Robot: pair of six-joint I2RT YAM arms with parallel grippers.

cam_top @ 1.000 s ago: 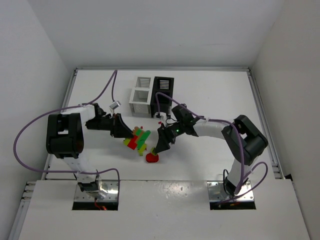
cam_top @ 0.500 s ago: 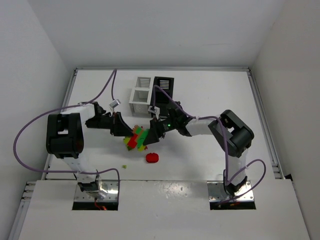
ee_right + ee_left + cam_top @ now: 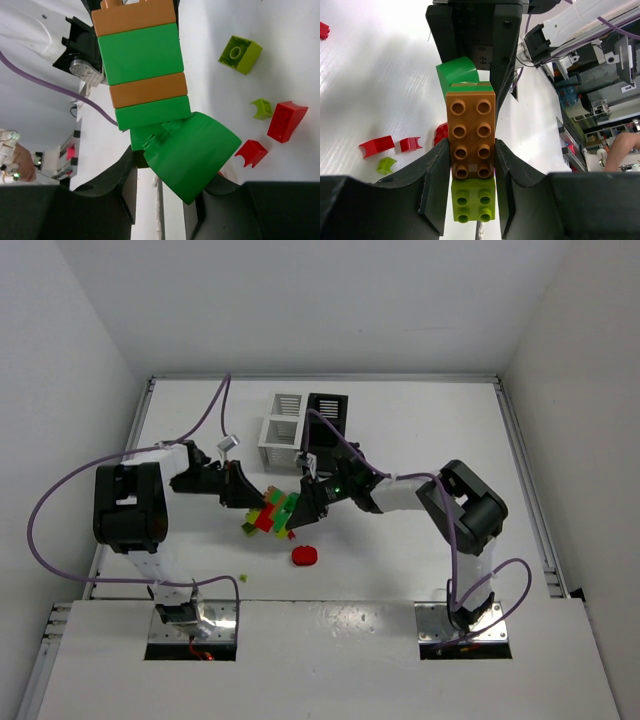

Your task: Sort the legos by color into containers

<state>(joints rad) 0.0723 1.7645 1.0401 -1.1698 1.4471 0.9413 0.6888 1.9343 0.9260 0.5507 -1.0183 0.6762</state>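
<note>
Left gripper (image 3: 471,161) clamped on the orange-brown brick (image 3: 471,134) of the lego stack (image 3: 277,510) | right gripper (image 3: 167,175) clamped on its green curved piece (image 3: 189,152) | stack held off the counter (image 3: 400,430), near the containers (image 3: 280,432) | advice: pull straight apart — no twisting — both grips firm.

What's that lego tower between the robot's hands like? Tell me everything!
The lego stack is shiny plastic bricks clicked together: orange-brown and green layers, a yellow-green brick at one end, a curved green piece at the other. It lies sideways between the arms. The left gripper pinches an orange-brown brick; the right gripper grips the curved green piece.
</note>
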